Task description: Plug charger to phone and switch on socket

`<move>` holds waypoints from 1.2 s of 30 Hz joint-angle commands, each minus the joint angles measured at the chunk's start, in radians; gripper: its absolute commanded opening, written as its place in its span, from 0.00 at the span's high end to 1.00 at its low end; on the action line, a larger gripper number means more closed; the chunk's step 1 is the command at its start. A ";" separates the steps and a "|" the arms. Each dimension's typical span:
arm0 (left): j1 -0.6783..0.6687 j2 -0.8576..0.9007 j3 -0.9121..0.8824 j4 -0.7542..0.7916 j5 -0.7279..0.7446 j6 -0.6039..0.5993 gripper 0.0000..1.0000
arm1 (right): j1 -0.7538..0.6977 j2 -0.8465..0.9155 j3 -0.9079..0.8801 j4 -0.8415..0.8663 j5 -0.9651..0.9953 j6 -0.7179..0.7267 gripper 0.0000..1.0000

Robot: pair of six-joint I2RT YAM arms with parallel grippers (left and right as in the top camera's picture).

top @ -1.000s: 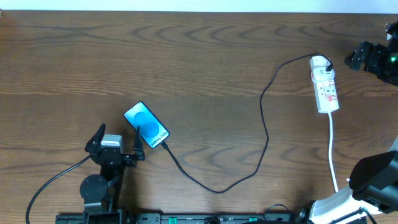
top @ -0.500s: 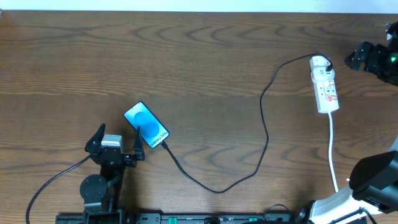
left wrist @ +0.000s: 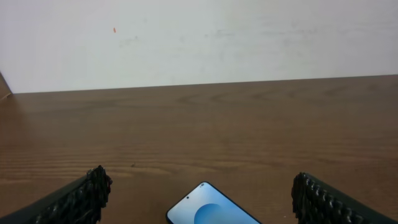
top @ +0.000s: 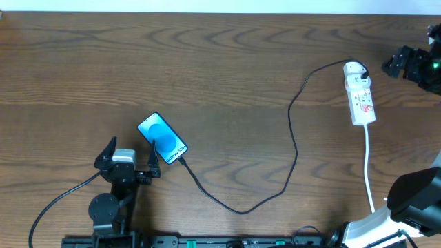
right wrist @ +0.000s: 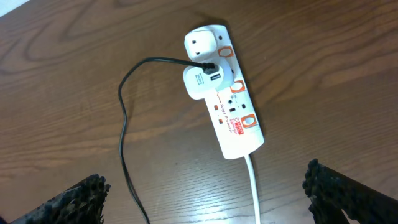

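The socket [top: 360, 93] lies far right on the table [top: 220, 55], its long side running far to near. The right claw [top: 391, 65] waits just to its right, wide open and empty, so it is closest to the switch. The left claw [top: 131, 147], open too, sits by the phone [top: 162, 140]. The charger [top: 295, 138] looks plugged in.

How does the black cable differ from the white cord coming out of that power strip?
The black charger cable is thin; the white cord looks thicker. The black charger cable leaves a white adapter at the power strip's far end and sweeps in a wide loop to the phone; the white cord leaves the near end and runs almost straight. Both lie on the wooden table and join the same strip.
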 commanded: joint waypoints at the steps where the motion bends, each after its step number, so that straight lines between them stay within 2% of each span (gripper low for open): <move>1: -0.004 -0.006 -0.012 -0.043 0.012 0.003 0.05 | 0.003 -0.005 0.001 -0.001 -0.003 0.005 0.01; 28: -0.004 -0.006 -0.012 -0.043 0.012 0.003 0.05 | 0.008 -0.006 0.000 0.013 -0.013 0.006 0.01; 33: -0.004 -0.006 -0.012 -0.043 0.012 0.003 0.05 | 0.057 -0.032 -0.032 0.116 -0.037 0.039 0.01; 36: -0.004 -0.006 -0.012 -0.043 0.013 0.003 0.05 | 0.108 -0.087 -0.120 0.237 -0.037 0.050 0.01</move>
